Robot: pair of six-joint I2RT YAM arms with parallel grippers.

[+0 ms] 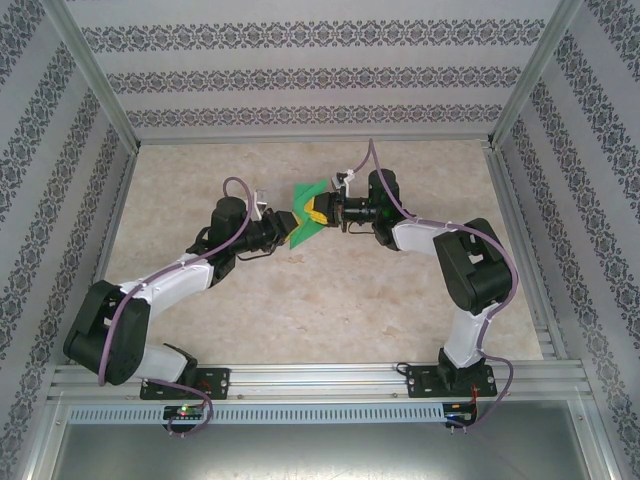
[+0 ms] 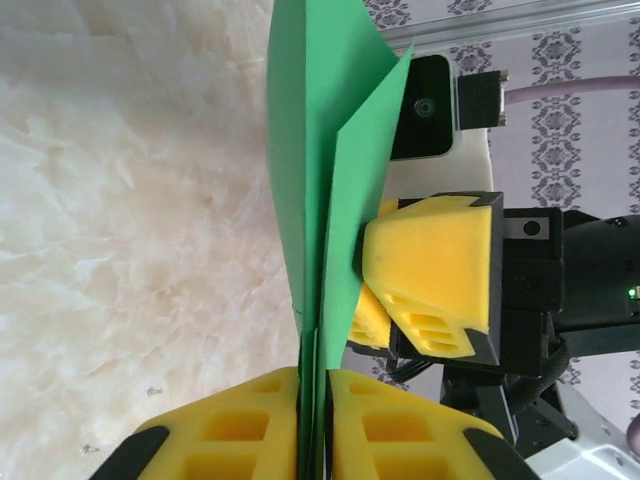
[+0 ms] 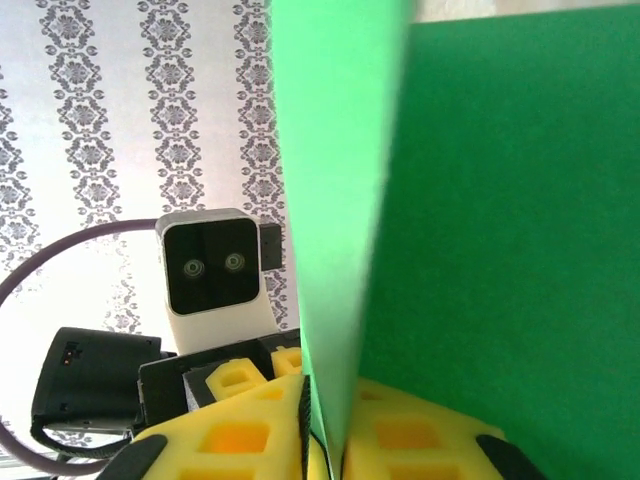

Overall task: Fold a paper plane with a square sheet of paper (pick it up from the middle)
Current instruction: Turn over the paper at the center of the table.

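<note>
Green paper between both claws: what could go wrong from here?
Tear: the left claw pinches the folded green paper by its edge while it also sits in the jaws of the right claw; pulling apart could rip it.
Slip: if the right claw's hold is loose, the splayed layers may spring open.

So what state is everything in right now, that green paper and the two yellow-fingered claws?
Thin bright green sheet of paper: folded into layers, standing on edge between both grippers.
Left gripper: shut on the paper's lower end.
Right gripper: yellow fingers either side of the paper; whether they pinch it is unclear.
</note>
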